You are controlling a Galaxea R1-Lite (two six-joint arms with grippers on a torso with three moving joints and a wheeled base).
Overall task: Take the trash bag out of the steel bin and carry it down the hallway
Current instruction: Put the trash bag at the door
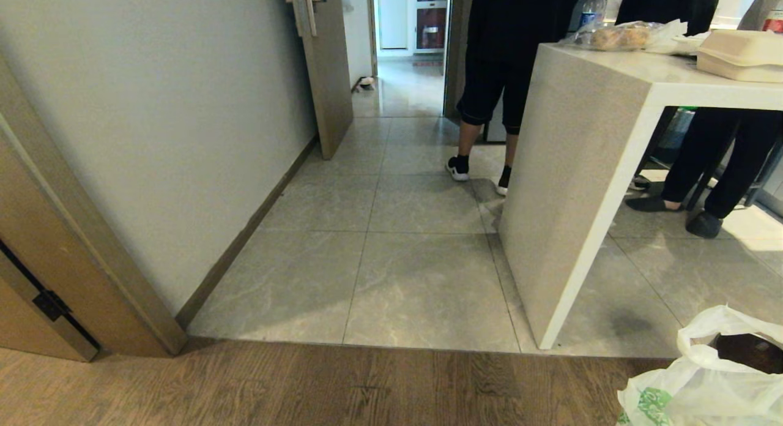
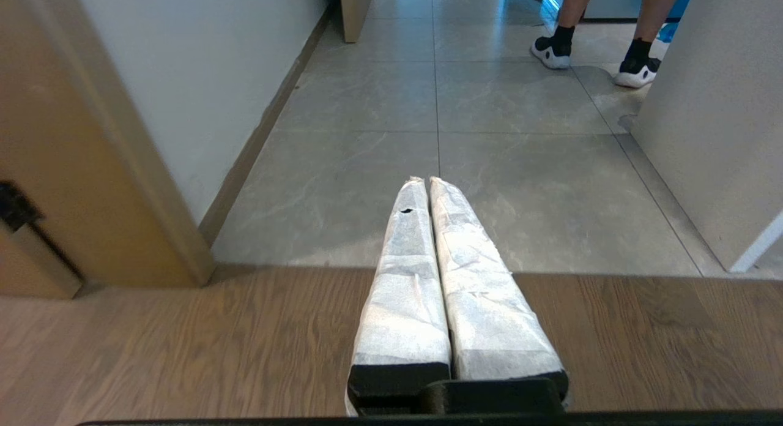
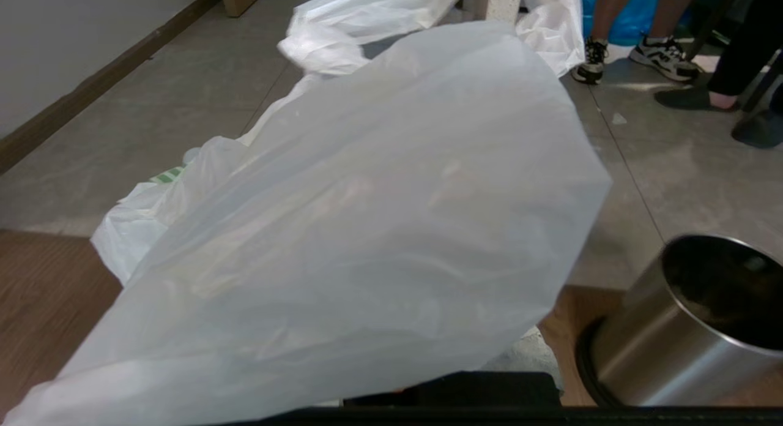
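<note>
The hallway (image 1: 391, 187) runs ahead in grey marbled tiles, with a pale wall (image 1: 153, 120) and dark skirting on the left, a brown door (image 1: 324, 65) standing open further down, and wood-grain flooring (image 1: 306, 386) nearest the robot. On the right stands a pale stone-topped table (image 1: 575, 187) holding a white takeaway box (image 1: 740, 52), a bagged bun and a water bottle (image 1: 592, 7) whose label is too small to read. Two people in dark clothes stand by it, one (image 1: 495, 83) at its far corner, the other (image 1: 716, 150) behind it. The bag (image 3: 367, 230), thin white plastic, drapes right over the right gripper and fills that wrist's view, so the fingers are hidden beneath it; they are closed, but I cannot tell whether they pinch the plastic. In the head view the bag billows at the bottom right, its green print (image 1: 654, 404) showing, though no word can be made out. The bin (image 3: 685, 328) stands just beside the bag on the wood floor, open-mouthed and dark inside, with the bag clear of it. The left gripper (image 2: 426, 182) hangs over the wood floor's edge, its wrapped fingers pressed together on nothing.
</note>
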